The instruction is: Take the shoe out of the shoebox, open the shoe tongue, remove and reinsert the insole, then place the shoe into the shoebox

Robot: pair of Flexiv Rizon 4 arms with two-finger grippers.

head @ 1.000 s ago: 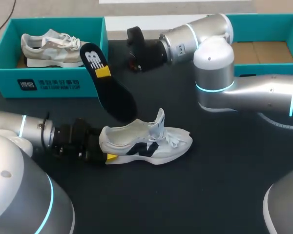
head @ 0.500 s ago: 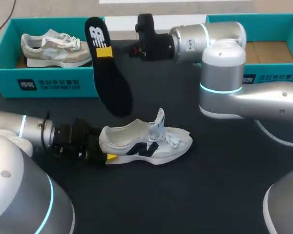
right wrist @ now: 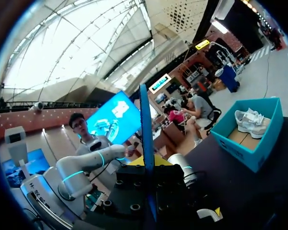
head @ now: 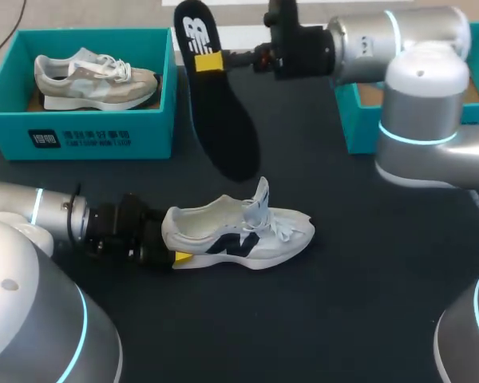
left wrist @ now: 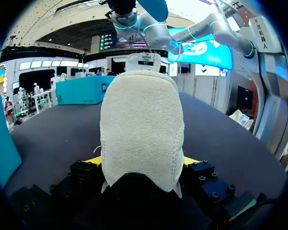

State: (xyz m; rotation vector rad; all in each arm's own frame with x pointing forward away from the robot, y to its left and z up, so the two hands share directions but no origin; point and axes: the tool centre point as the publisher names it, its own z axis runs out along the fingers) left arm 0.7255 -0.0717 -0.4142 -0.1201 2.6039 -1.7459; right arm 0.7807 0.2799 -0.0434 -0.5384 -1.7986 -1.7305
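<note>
sneaker [left wrist: 141, 129]: rough, suede-like cloth at heel
insole [head: 219, 108]: matt black
shoebox [head: 152, 140]: smooth teal cardboard
table [head: 359, 295]: matt black

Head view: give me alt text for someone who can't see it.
The right end effector holds a black insole by its heel end, toe hanging toward a white shoe on the black table. The left end effector grips that shoe's heel. A teal box at far left holds a second shoe.

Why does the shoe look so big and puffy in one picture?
Left wrist view: the fisheye lens sits right behind the shoe, so its heel bulges and fills the picture; head view: the same shoe looks ordinary and evenly lit.
</note>
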